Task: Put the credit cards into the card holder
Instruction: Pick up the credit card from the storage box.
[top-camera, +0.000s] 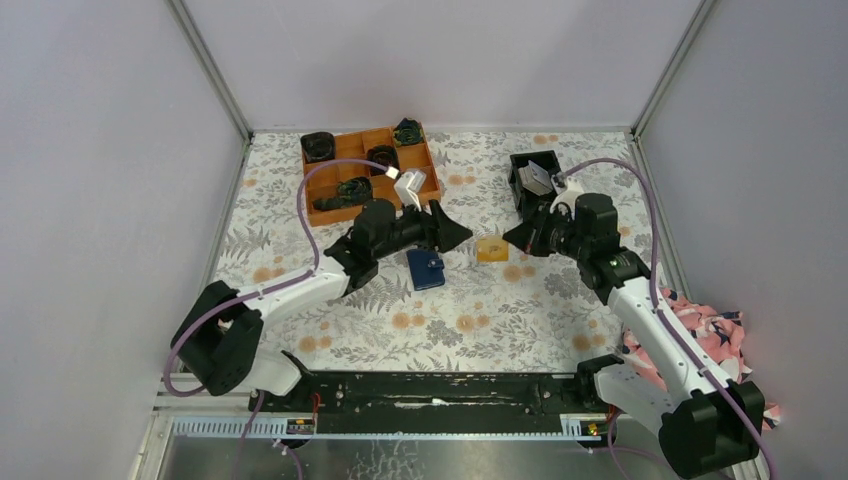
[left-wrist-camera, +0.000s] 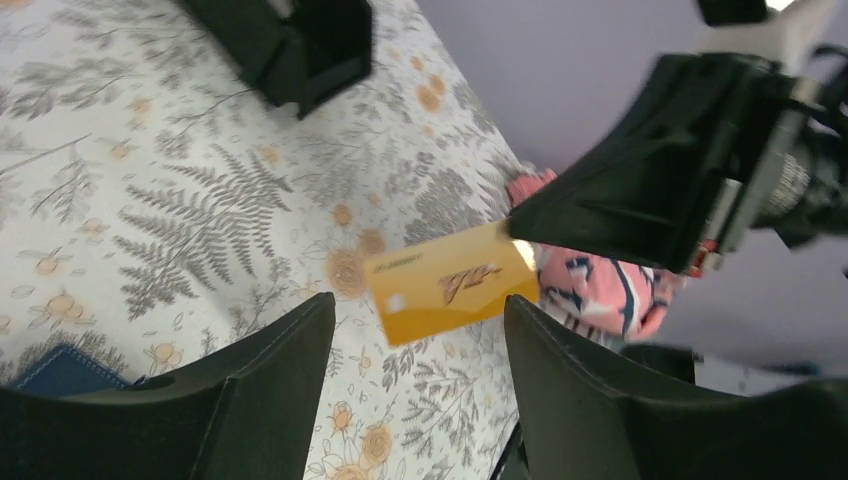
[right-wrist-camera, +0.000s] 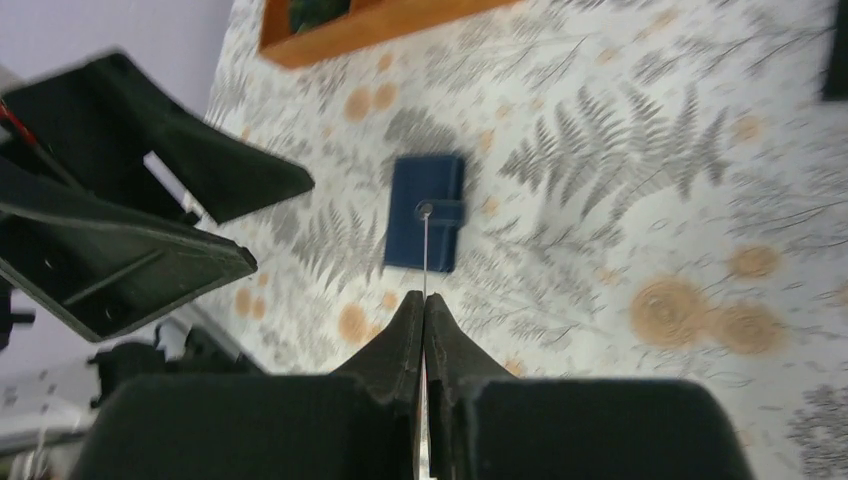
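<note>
My right gripper (top-camera: 515, 240) is shut on a yellow-orange credit card (top-camera: 491, 249) and holds it above the table. In the right wrist view the card (right-wrist-camera: 425, 250) shows only as a thin edge sticking out past the closed tips (right-wrist-camera: 424, 298). My left gripper (top-camera: 455, 232) stands open just left of the card, facing it. In the left wrist view the card (left-wrist-camera: 450, 282) hangs ahead of the gap (left-wrist-camera: 420, 305) between the open jaws, outside them. The card holder (top-camera: 426, 268), a closed navy wallet (right-wrist-camera: 425, 212) with a snap tab, lies on the table below both grippers.
An orange compartment tray (top-camera: 330, 210) with dark items stands at the back left. A black square bin (top-camera: 520, 180) holding grey cards (top-camera: 537, 178) stands at the back right. A pink patterned cloth (top-camera: 705, 320) lies at the right edge.
</note>
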